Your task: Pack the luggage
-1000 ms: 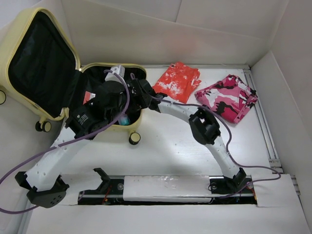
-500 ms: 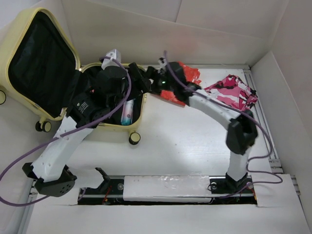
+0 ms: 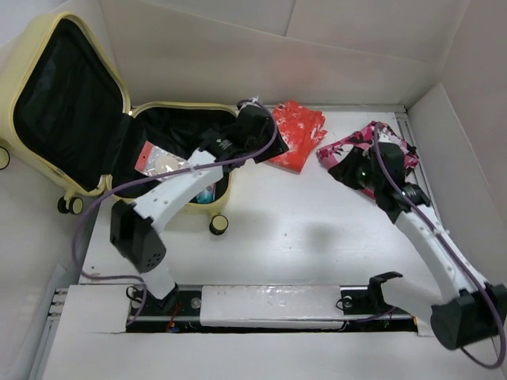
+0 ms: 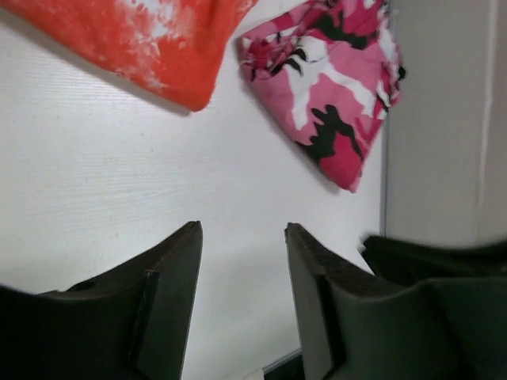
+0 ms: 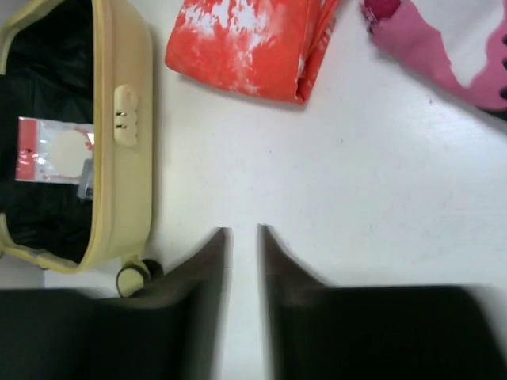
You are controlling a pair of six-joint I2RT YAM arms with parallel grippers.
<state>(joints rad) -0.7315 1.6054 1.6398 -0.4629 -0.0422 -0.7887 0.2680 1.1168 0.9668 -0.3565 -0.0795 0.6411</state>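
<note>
One luggage [image 5: 125,182] lies open at the table's far left. Its two halves spread left to right, the lid tilted up on the left and the base flat with its black lining facing up. Its casters [image 3: 218,225] point toward the arms. Of two grippers, the left gripper [image 4: 242,229] has its jaws apart and empty. The right gripper [image 5: 242,229] has its jaws a narrow slit apart, also empty. Two folded garments lie right of the case, one red garment [image 3: 297,134] and one pink camouflage garment [image 4: 325,95]. Inside the base lie one clear packet [image 5: 55,150] and one small bottle [image 3: 207,192].
</note>
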